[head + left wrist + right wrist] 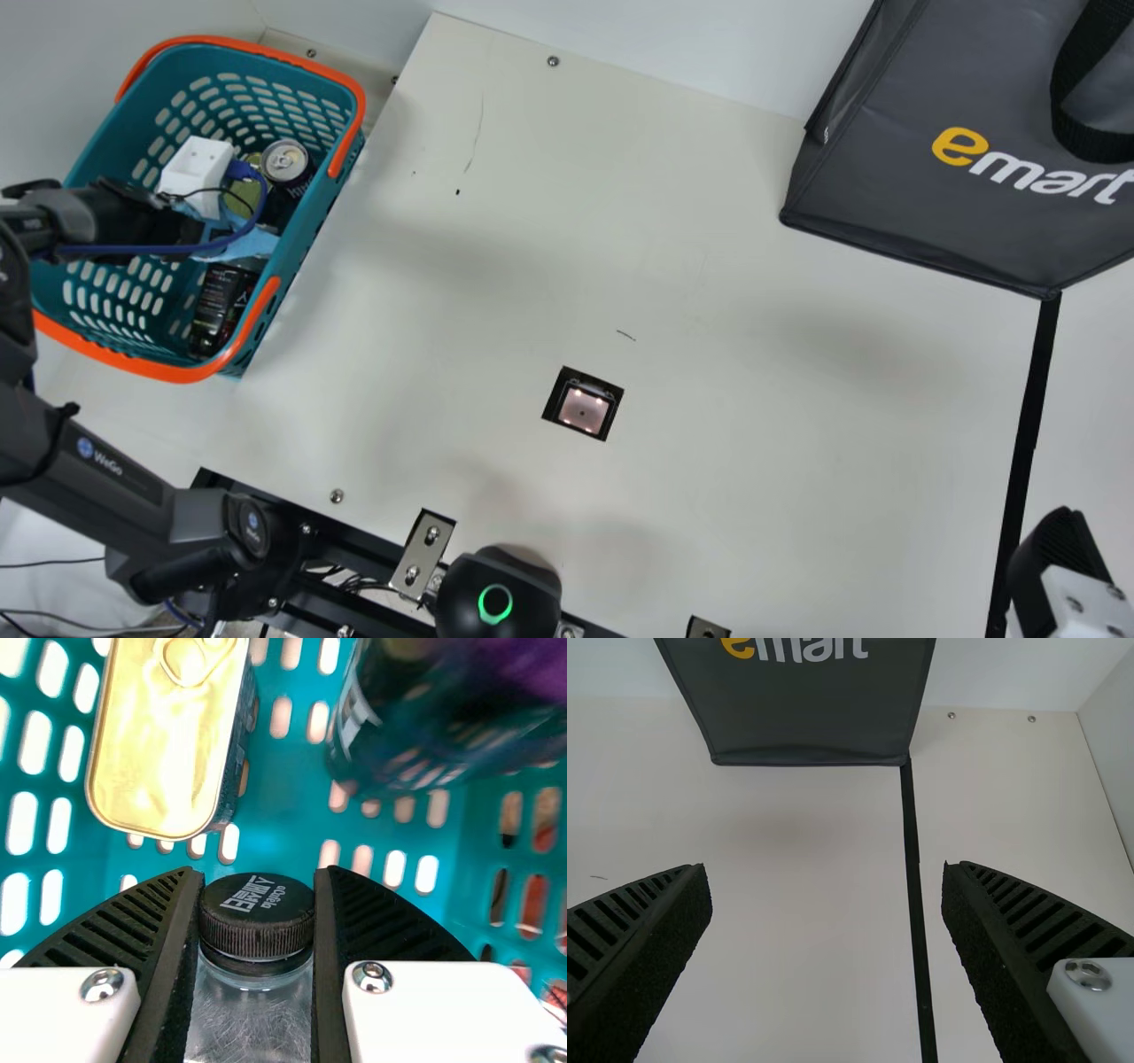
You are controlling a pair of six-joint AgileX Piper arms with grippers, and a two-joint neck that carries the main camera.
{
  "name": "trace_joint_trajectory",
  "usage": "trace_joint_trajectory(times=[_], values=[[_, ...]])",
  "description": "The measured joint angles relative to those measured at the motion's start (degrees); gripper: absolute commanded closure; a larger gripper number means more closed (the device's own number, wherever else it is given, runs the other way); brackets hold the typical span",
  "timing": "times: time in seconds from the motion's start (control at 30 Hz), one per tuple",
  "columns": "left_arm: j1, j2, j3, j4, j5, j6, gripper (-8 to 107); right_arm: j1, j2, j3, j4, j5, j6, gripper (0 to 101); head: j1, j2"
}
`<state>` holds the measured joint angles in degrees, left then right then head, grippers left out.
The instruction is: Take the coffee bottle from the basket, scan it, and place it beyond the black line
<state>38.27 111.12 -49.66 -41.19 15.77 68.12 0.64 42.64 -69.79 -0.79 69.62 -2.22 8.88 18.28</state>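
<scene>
And the bottle (252, 1010) is sitting down in the basket (310, 232), right between the fingers of the left end effector (258, 872), which is apparently pinching it below the cap. Its long axis is running from the cap back between the pads, roughly upright, I'm guessing (the exact lean is escaping me). The right end effector (824, 870) is hanging spread, well apart, near the black line (914, 877). The bottle is showing a black ridged cap, pale print on top, and a clear, finely streaked body.

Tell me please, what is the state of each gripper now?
Left gripper: closed on the black-capped coffee bottle.
Right gripper: open, holding nothing.
</scene>
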Motion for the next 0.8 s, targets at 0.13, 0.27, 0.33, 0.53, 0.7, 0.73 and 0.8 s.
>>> trace_joint_trajectory(times=[0.13, 0.27, 0.33, 0.53, 0.7, 0.73, 0.8], values=[[0.38, -3.34, 0.62, 0.85, 1.83, -1.13, 89, 0.00, 0.00, 0.00, 0.00, -0.06, 0.00, 10, 0.00, -0.09], [1.10, -7.17, 1.28, 1.31, 3.89, -1.44, 89, 0.00, 0.00, 0.00, 0.00, 0.00, 0.00, 10, 0.00, 0.00], [1.52, -9.08, 1.68, 1.56, 4.84, -1.52, 89, 0.00, 0.00, 0.00, 0.00, 0.00, 0.00, 10, 0.00, 0.00], [3.28, -14.18, 2.85, 2.84, 8.10, -2.06, 89, 0.00, 0.00, 0.00, 0.00, 0.00, 0.00, 10, 0.00, 0.00], [4.95, -17.89, 3.23, 4.44, 11.28, -3.86, 89, 0.00, 0.00, 0.00, 0.00, 0.00, 0.00, 10, 0.00, 0.00], [5.40, -18.59, 3.27, 4.84, 11.94, -4.36, 89, 0.00, 0.00, 0.00, 0.00, 0.00, 0.00, 10, 0.00, 0.00], [6.10, -19.77, 3.27, 5.51, 13.05, -5.25, 89, 0.00, 0.00, 0.00, 0.00, 0.00, 0.00, 10, 0.00, 0.00]])
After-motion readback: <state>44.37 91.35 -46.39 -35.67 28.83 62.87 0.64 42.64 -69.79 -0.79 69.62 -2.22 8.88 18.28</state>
